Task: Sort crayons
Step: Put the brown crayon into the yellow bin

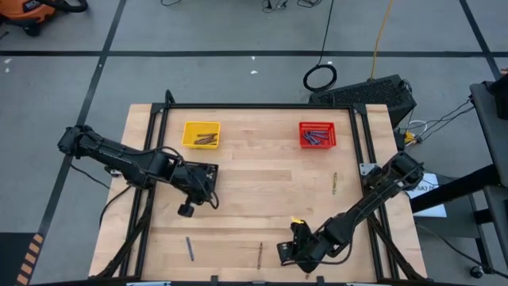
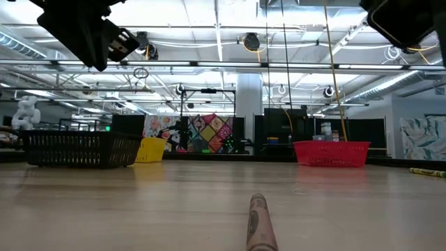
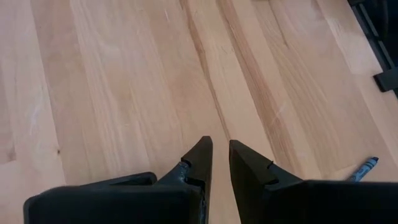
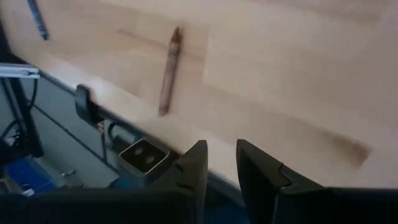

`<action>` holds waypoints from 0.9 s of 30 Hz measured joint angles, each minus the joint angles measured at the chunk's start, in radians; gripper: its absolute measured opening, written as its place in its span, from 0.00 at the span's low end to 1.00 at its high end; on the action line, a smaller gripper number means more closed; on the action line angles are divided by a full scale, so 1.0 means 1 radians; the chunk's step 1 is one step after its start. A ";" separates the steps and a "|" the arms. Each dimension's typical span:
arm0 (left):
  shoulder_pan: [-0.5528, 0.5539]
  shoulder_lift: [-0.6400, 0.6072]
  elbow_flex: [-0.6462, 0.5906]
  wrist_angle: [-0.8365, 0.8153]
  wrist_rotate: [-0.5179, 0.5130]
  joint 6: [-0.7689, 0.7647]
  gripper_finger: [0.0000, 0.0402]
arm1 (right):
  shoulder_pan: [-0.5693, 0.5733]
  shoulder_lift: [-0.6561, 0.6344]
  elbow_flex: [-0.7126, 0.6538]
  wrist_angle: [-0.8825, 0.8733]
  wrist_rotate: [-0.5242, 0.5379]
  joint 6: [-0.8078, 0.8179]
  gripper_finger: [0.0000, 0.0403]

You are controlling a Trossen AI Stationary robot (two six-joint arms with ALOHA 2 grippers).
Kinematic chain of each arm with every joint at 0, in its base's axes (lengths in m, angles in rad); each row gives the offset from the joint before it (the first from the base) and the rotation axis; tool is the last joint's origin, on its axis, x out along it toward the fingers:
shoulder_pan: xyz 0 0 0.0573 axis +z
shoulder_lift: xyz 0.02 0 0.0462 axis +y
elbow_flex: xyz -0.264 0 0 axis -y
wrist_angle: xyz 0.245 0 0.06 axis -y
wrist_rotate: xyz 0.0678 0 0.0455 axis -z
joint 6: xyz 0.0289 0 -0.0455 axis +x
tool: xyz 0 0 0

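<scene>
Just ahead of the right gripper (image 4: pixel 217 163), near the table edge, lies a brown crayon (image 4: pixel 169 70); fingers slightly parted, empty. Left gripper (image 3: pixel 221 158) likewise, over bare wood.

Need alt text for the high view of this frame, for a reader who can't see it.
Overhead on a wooden table: the left gripper hovers mid-left and the right gripper near the front edge, both empty. Loose crayons remain: blue-grey, brown and yellow-green. A yellow basket and red basket at the back hold crayons.
</scene>
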 joint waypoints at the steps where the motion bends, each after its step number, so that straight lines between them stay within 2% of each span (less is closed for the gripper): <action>1: 0.000 0.000 0.000 0.000 0.000 0.006 0.13 | 0.000 -0.001 0.013 -0.013 -0.015 0.012 0.18; 6: 0.000 0.000 0.000 0.000 0.000 0.011 0.13 | 0.008 -0.003 0.095 -0.210 -0.071 0.055 0.18; 10: 0.000 0.000 0.000 0.000 0.000 0.011 0.13 | 0.020 -0.003 0.157 -0.349 -0.073 0.103 0.18; 20: 0.000 0.000 -0.001 -0.002 0.000 0.011 0.13 | 0.092 0.030 0.168 -0.389 -0.080 0.273 0.18; 27: -0.001 0.000 -0.002 -0.001 0.000 0.011 0.13 | 0.114 0.031 0.168 -0.407 -0.100 0.282 0.18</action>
